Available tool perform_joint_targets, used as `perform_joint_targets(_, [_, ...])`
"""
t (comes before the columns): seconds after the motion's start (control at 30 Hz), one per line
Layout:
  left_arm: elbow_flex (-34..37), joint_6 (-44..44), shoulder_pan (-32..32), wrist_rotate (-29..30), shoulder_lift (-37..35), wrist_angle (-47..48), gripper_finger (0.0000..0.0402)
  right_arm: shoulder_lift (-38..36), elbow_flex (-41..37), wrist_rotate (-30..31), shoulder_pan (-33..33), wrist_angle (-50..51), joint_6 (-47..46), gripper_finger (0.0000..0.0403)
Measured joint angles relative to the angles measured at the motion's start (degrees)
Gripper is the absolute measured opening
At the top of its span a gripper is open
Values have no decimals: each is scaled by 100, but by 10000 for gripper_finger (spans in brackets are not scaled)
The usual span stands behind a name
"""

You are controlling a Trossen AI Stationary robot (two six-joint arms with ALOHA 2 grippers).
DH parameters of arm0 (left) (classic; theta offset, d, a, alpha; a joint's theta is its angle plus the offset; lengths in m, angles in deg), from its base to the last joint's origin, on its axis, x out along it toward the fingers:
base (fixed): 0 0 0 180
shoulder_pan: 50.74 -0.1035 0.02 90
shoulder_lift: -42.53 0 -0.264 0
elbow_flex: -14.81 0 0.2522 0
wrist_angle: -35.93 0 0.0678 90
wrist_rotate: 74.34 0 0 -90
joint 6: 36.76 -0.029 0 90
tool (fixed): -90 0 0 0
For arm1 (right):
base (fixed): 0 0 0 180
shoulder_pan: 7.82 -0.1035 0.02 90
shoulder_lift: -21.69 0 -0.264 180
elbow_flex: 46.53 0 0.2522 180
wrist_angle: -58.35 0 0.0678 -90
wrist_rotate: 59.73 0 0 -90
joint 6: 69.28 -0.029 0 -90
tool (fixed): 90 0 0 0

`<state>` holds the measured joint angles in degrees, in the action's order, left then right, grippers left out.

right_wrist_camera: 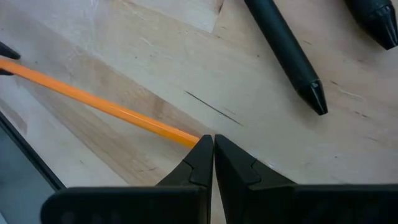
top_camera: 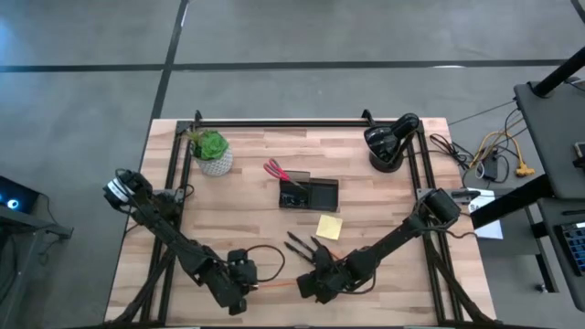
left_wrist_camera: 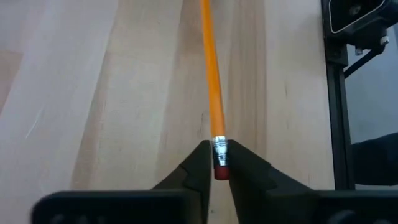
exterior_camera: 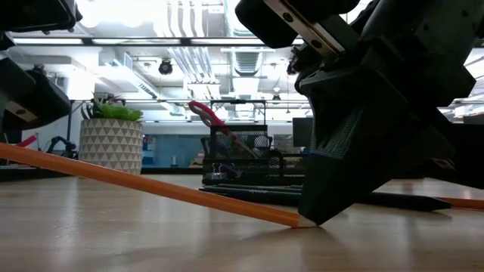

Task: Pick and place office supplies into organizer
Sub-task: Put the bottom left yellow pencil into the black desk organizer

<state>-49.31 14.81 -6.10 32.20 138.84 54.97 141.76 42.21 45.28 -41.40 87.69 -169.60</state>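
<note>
pencil point(left_wrist_camera: 214, 93) near table's point(top_camera: 384, 196) front edge, gripper-pinched

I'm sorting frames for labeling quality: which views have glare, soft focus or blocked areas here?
Low view: bright ceiling lights behind, so the right gripper shows as a dark mass hiding what is behind it; the table in front is soft. Left wrist view: orange pencil sharp, left gripper dark. Right wrist view: black pen crisp, faint sheen on the wood. High view: even light.

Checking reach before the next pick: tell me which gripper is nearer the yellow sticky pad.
Right. The right gripper sits just below the sticky pad, at the pencil's tip; the left gripper is farther off, clamped on its eraser end.
</note>
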Motion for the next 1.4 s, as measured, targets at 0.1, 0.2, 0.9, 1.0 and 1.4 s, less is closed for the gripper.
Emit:
perform_joint_targets(0.1, [-32,-62,0,-8,0,14,9,0,0,0,0,0,0,9])
perform_joint_targets(0.2, [-78,-147,0,-15,0,39,9,0,0,1,-2,2,2,8])
perform_joint_targets(0.9, [-3020,-1641,-338,1001,-560,6770,4,-678,65,2201,-326,1322,129,8])
perform_joint_targets(1.0, [-3895,-1817,-646,1450,-560,8139,4,-856,63,2446,-345,1732,131,8])
perform_joint_targets(1.4, [-4963,-4043,-2907,1485,-536,8493,4,-1121,61,2740,-370,2269,-77,9])
